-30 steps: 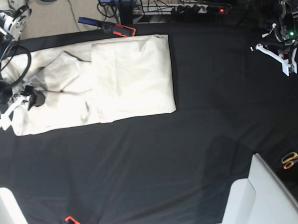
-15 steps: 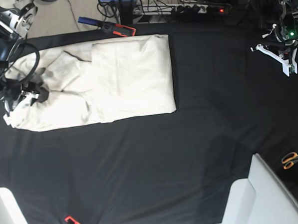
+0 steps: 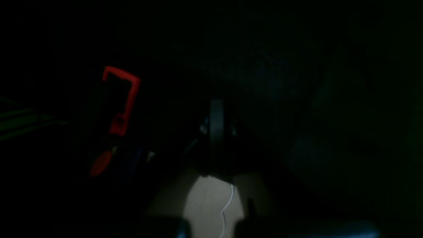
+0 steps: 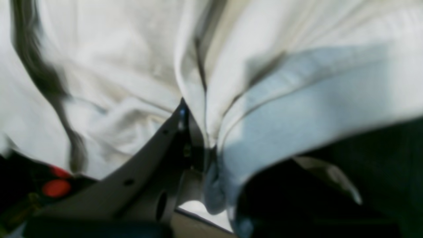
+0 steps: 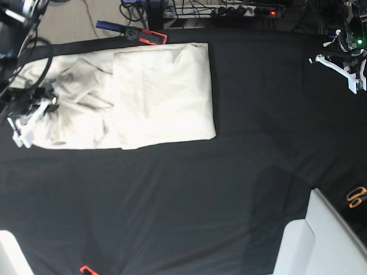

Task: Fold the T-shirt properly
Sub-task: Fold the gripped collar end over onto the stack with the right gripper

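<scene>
The cream T-shirt (image 5: pixel 163 95) lies at the far left of the black table cover (image 5: pixel 186 193). Its right half is a flat folded panel and its left part is bunched and wrinkled. My right gripper (image 5: pixel 30 116) sits at the shirt's left edge. In the right wrist view the right gripper (image 4: pixel 198 145) is shut on a pinched fold of the T-shirt (image 4: pixel 132 66). My left gripper (image 5: pixel 350 73) hovers at the far right of the table, away from the shirt, and holds nothing. The left wrist view is almost black, and the left gripper (image 3: pixel 216 129) shows only dimly.
A red and blue clamp (image 5: pixel 132 32) lies just beyond the shirt's far edge, and a red clamp (image 3: pixel 120 99) shows in the left wrist view. Orange-handled scissors (image 5: pixel 359 196) lie at the right edge. A white block (image 5: pixel 324 241) fills the near right corner.
My right gripper has shut on the shirt's left edge and moved up and slightly right, so the left part bunched and its near edge drew in. The left arm has not moved.
</scene>
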